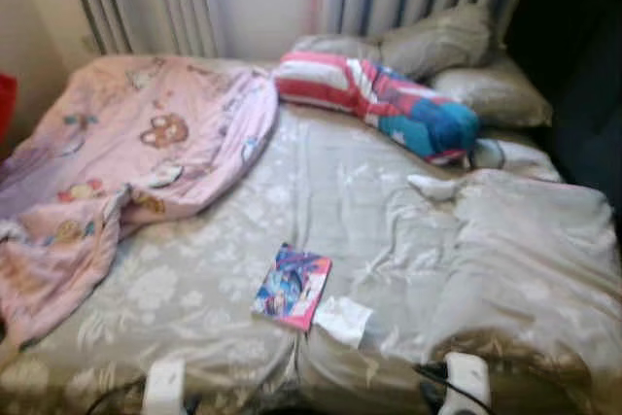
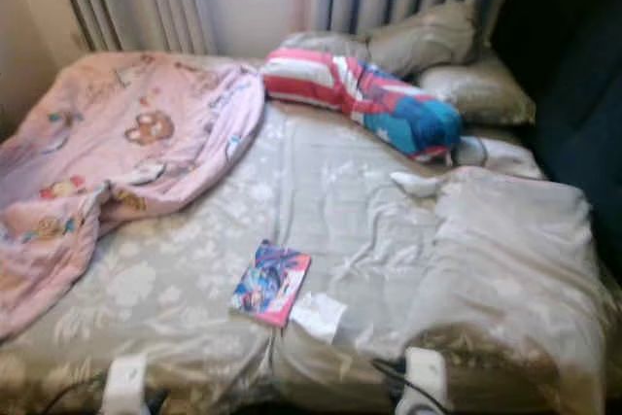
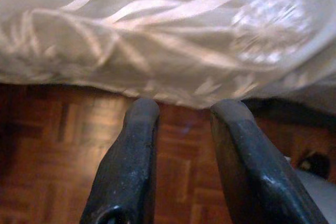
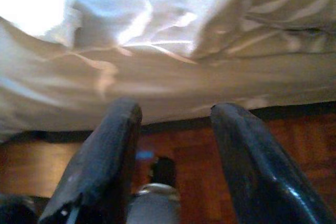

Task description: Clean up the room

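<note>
Both grippers, left [image 3: 181, 156] and right [image 4: 173, 156], hang with fingers apart at the bed's [image 1: 408, 240] near edge, beyond which a colourful book [image 1: 292, 286] lies beside white paper [image 1: 342, 320].

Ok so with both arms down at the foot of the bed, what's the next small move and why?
Probably raise the right pincer toward the colourful book lying flat on the grey bedspread, beside a white paper. Both pincers hang open and empty below the bed's edge, the left pincer too, and the book is one of the nearest loose items.
</note>
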Controlling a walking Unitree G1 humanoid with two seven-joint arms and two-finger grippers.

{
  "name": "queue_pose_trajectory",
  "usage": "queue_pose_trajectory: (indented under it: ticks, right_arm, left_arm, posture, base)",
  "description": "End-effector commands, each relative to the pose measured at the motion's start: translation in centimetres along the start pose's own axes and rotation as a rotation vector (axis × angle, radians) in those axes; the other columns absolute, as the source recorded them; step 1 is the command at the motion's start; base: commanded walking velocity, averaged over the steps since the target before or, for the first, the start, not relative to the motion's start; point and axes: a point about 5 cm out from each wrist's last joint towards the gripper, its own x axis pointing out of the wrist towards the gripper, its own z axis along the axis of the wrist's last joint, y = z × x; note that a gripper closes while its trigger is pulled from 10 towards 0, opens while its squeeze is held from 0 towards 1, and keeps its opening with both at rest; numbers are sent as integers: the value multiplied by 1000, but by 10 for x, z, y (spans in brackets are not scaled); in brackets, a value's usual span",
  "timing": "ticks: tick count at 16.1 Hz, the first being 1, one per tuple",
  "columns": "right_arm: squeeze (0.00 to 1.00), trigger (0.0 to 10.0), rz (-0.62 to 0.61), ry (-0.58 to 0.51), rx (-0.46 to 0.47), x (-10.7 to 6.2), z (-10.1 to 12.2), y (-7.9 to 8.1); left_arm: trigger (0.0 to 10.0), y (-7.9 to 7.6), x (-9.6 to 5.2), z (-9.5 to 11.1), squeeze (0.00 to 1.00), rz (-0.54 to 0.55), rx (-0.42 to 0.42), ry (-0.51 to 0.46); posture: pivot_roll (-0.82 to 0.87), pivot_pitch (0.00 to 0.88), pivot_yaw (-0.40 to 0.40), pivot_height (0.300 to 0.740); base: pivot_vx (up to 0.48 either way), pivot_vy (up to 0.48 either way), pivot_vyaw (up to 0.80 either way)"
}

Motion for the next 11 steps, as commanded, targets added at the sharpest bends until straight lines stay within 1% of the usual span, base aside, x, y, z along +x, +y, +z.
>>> queue_pose_trajectory:
  ticks: [1,5,9,11]
  right_arm:
    - [0,10000,-23,20,9,-2,-6,-7]
    - [0,10000,-20,21,12,-2,-7,-6]
    - [0,10000,-18,19,15,-2,-7,-6]
    - [0,10000,-15,21,9,-2,-7,-6]
  left_arm:
    - [10000,-3,1,2,0,-3,-15,1]
    - [10000,-3,2,4,0,-5,-14,-5]
    - [10000,-4,2,7,0,-14,-19,-28]
    - [10000,-4,2,7,0,-14,-18,-23]
  posture:
    - [147,13,-6,740]
    - [146,14,-3,740]
    - [145,13,-2,740]
    - [149,15,-6,740]
  base:
    - [0,292,0]
    - [0,301,0]
    - [0,0,0]
    - [0,0,0]
